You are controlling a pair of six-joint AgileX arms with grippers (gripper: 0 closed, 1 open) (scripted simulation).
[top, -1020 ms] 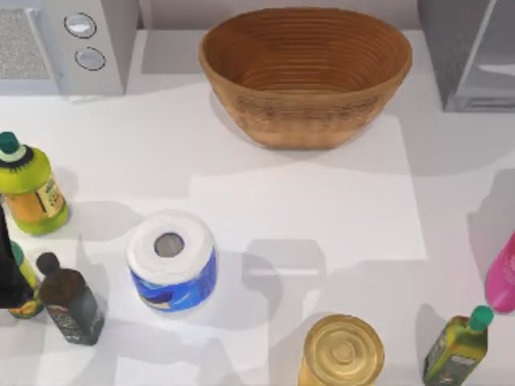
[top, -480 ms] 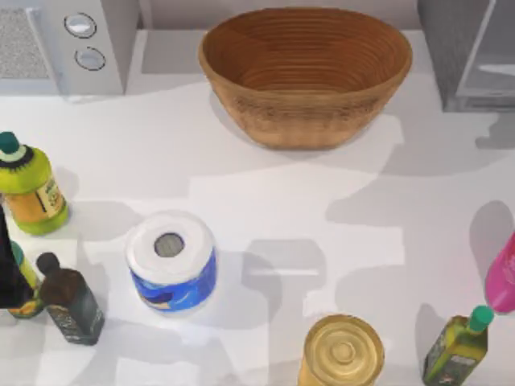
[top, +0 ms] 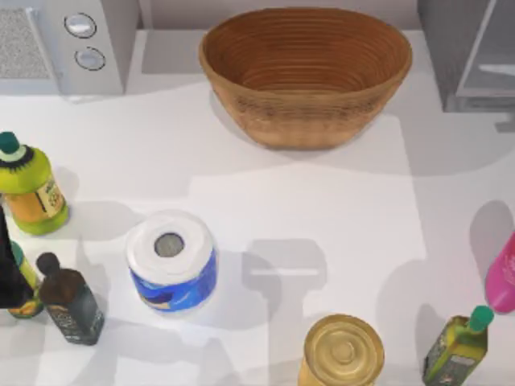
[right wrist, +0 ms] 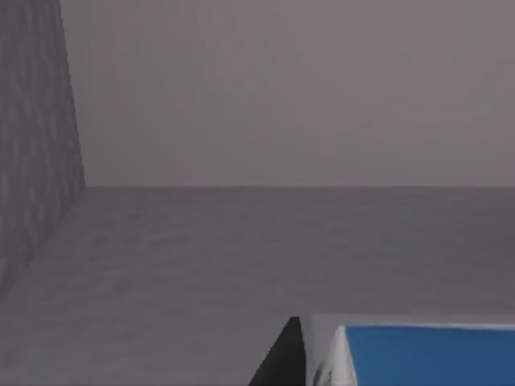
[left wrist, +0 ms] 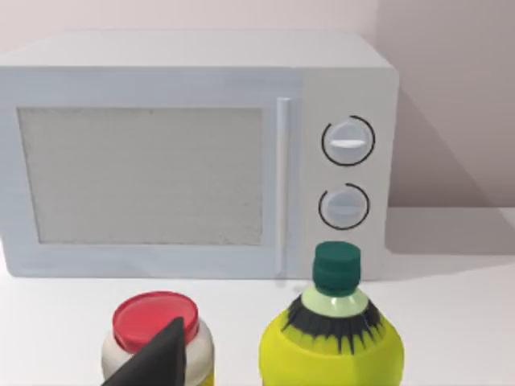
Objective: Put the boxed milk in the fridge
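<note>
The fridge [top: 471, 52] fills the upper right corner of the top view, on the white bench [top: 306, 209]. In the right wrist view the boxed milk [right wrist: 418, 354] sits at the lower right over grey surfaces. Whether either tool is open or closed cannot be told.

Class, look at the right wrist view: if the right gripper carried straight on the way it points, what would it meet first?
Probably the grey back wall of the fridge. Grey floor stretches ahead of the boxed milk with nothing standing on it, so the way looks free until that wall, though depth is hard to judge.
</note>
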